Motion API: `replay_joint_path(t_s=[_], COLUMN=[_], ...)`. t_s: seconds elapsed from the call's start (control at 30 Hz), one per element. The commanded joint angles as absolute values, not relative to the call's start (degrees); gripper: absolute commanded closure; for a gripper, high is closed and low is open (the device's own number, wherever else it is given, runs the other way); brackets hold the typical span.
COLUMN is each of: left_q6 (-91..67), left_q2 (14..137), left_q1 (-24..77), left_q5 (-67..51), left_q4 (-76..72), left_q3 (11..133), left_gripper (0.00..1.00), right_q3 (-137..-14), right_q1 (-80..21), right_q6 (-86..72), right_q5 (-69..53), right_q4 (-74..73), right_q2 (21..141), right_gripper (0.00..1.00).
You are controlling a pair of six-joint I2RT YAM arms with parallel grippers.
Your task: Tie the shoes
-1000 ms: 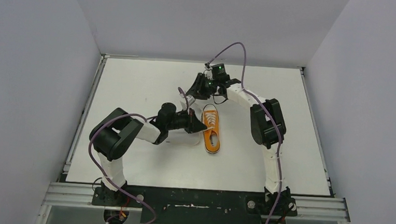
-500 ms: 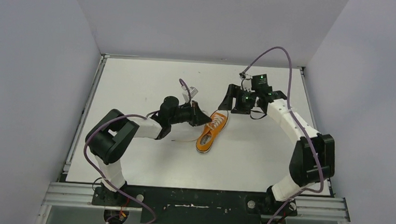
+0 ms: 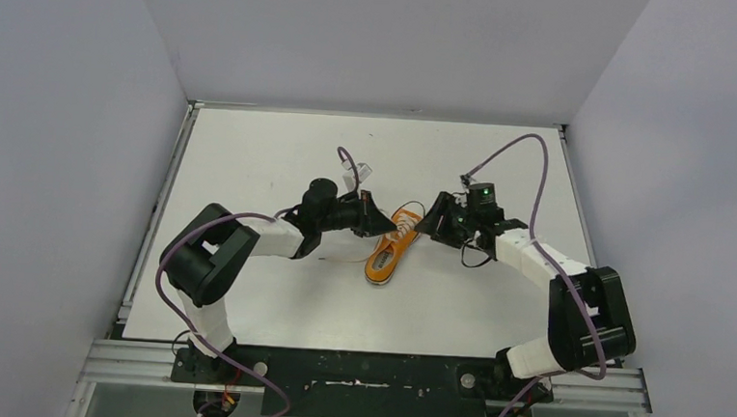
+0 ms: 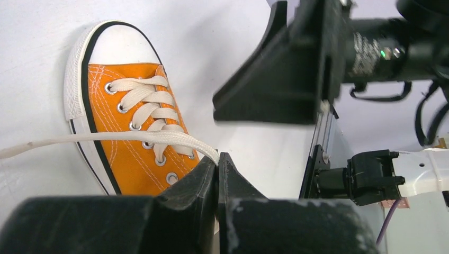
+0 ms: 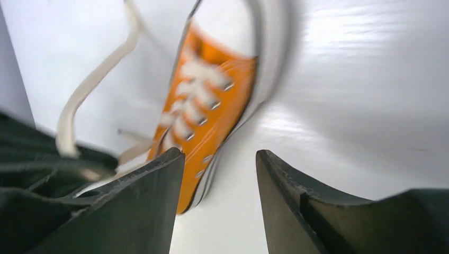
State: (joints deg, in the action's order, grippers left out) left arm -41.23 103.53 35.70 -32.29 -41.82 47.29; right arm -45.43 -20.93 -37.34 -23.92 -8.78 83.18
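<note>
The orange sneaker (image 3: 390, 247) with a white toe cap lies on the white table, its toe pointing up and to the right. It also shows in the left wrist view (image 4: 132, 121) and, blurred, in the right wrist view (image 5: 212, 116). My left gripper (image 3: 381, 228) sits at the shoe's left side and is shut (image 4: 217, 157) on a white lace (image 4: 79, 139), which curves loosely across the eyelets and off to the left. My right gripper (image 3: 425, 226) is open and empty (image 5: 219, 159), low over the table just right of the toe.
The table (image 3: 252, 153) has raised rails along its left and right edges and grey walls around it. The two wrists face each other closely across the shoe. A loose white lace (image 5: 95, 79) trails off the shoe's left side.
The right arm has swung from behind the shoe round to its right and come in beside the toe. The shoe's toe has turned to the right. The left gripper still holds the lace.
</note>
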Motion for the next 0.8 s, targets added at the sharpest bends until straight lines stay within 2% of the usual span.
replay_joint_path(t_s=[0.0, 0.1, 0.2, 0.27, 0.33, 0.4, 0.57, 0.63, 0.77], left_q6=[-42.30, -43.04, -44.46, -44.50, -44.15, -43.95, -44.65, -45.07, -47.15], left_q2=[101.04, 101.28, 101.67, 101.41, 101.08, 101.09, 101.18, 101.02, 101.32], left_q1=[36.12, 36.28, 36.30, 36.33, 36.30, 36.21, 36.10, 35.95, 35.95], left_q5=[-33.27, -33.10, -32.62, -32.14, -31.78, -31.81, -30.41, -29.90, -29.82], left_q4=[-44.05, -45.10, -46.51, -46.31, -45.76, -44.86, -43.17, -41.09, -39.78], left_q3=[48.00, 48.03, 48.22, 48.49, 48.59, 49.01, 49.97, 50.71, 51.94], left_gripper=[1.00, 1.00, 1.00, 1.00, 1.00, 1.00, 1.00, 1.00, 1.00], right_q3=[-46.32, -49.97, -53.40, -56.43, -58.25, -57.90, -57.15, -54.11, -47.46], right_q1=[-14.78, -14.35, -14.68, -15.25, -15.55, -14.50, -13.35, -14.84, -24.21], right_q6=[-43.85, -44.14, -45.11, -46.02, -45.66, -44.80, -31.95, -27.10, -26.91], right_q5=[-23.24, -26.17, -29.19, -32.23, -33.40, -33.35, -31.94, -32.32, -29.93], right_q4=[1.49, 3.85, 7.76, 10.14, 10.22, 8.86, -8.95, -11.54, -6.41], right_q2=[86.25, 92.82, 98.79, 102.80, 104.39, 102.29, 92.65, 86.95, 77.74], right_gripper=[0.45, 0.46, 0.51, 0.59, 0.61, 0.60, 0.45, 0.40, 0.41])
